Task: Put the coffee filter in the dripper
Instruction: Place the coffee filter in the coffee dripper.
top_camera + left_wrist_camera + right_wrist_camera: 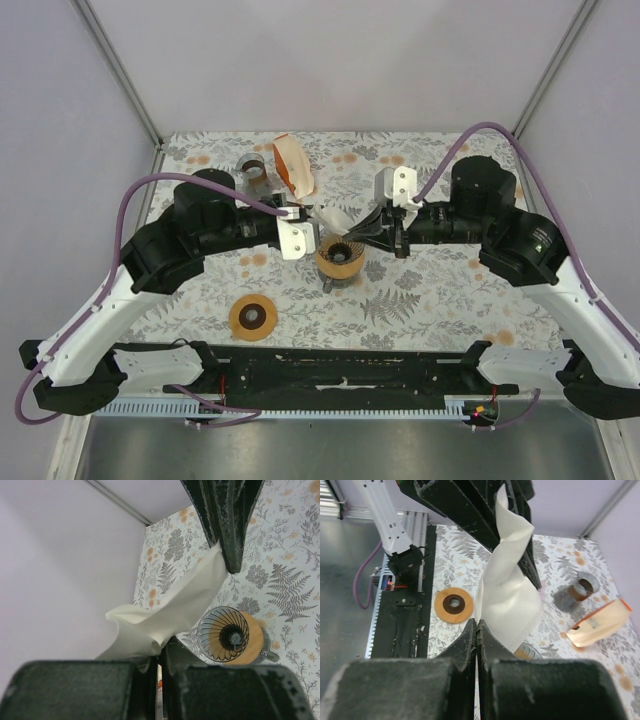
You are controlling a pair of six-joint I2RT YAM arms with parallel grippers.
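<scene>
The white paper coffee filter (337, 218) hangs stretched between both grippers, above the dripper. My left gripper (162, 651) is shut on one crumpled end of the filter (165, 607). My right gripper (477, 624) is shut on the opposite edge of the filter (510, 592), near its crimped seam. The dripper (340, 258) is ribbed glass in a wooden collar and stands on a glass server on the floral table below them. It shows with nothing in it in the left wrist view (229, 635). In the top view my left gripper (318, 213) and right gripper (362, 228) nearly meet.
A round wooden disc with a dark hole (253, 317) lies near the front left. At the back left are an orange and white coffee bag (293, 165) and a small glass cup (252, 170). A black rail (340, 370) runs along the near edge.
</scene>
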